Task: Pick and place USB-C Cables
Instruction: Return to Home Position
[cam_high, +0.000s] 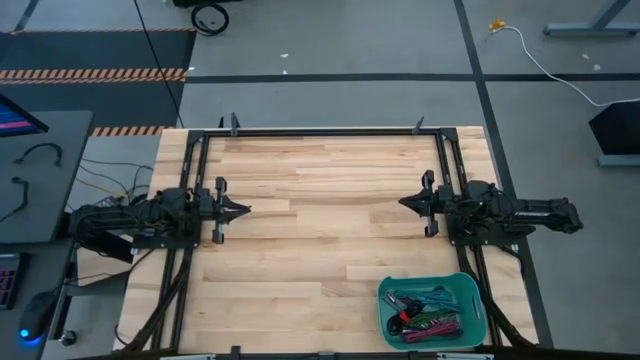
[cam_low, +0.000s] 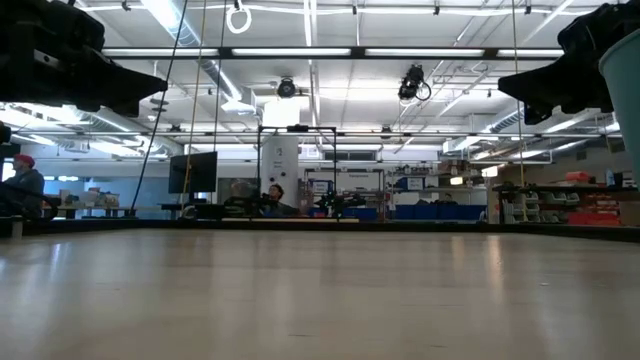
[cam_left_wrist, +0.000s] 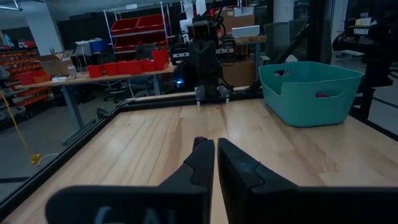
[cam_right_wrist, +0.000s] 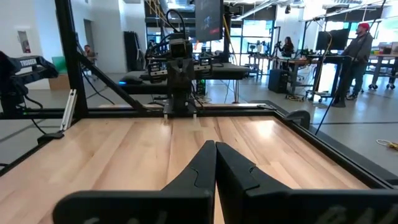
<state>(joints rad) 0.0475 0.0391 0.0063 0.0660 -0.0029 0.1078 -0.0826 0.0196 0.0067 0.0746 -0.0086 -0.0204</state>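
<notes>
Task judged complete: the USB-C Cables (cam_high: 428, 320) lie in the bin (cam_high: 430, 279) at the surface's (cam_high: 320, 190) right corner, while the left pincer (cam_high: 243, 210) and right pincer (cam_high: 404, 203) sit closed and empty at opposite side edges.

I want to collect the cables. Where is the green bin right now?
In the high view the green bin sits at the table's lower right corner, below the right gripper, holding the USB-C cables.

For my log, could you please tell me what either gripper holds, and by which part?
Nothing is held: left gripper and right gripper are shut and empty; the cables lie in the bin.
</notes>
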